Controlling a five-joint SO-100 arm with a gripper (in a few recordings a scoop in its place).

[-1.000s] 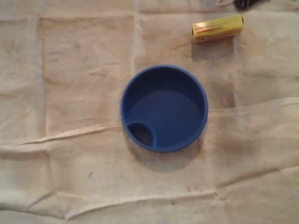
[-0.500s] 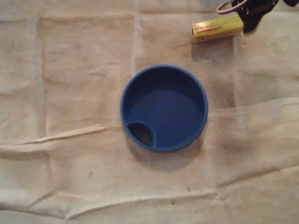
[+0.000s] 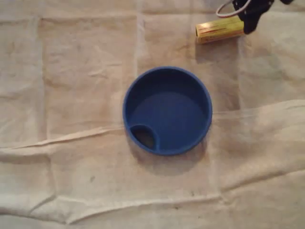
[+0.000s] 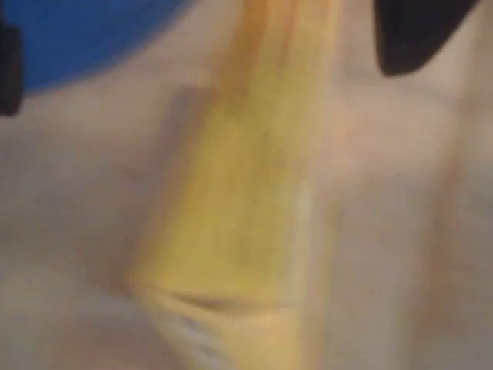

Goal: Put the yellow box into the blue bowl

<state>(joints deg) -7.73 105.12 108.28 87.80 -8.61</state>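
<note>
The yellow box (image 3: 220, 29) lies on the cloth at the upper right in the overhead view, apart from the blue bowl (image 3: 167, 110) in the middle. My black gripper (image 3: 250, 16) hangs over the box's right end at the top edge. In the wrist view the box (image 4: 246, 216) is a large blur, running up between the two dark fingers (image 4: 416, 31). These stand wide apart, so the gripper (image 4: 208, 62) is open and not closed on the box. A piece of the bowl (image 4: 85, 31) shows at the upper left.
A wrinkled beige cloth (image 3: 71, 143) with folds covers the whole table. A red and white cable (image 3: 228, 7) loops from the gripper near the top edge.
The gripper came in from the top right corner and now sits over the box's right end. Box and bowl have not moved.
</note>
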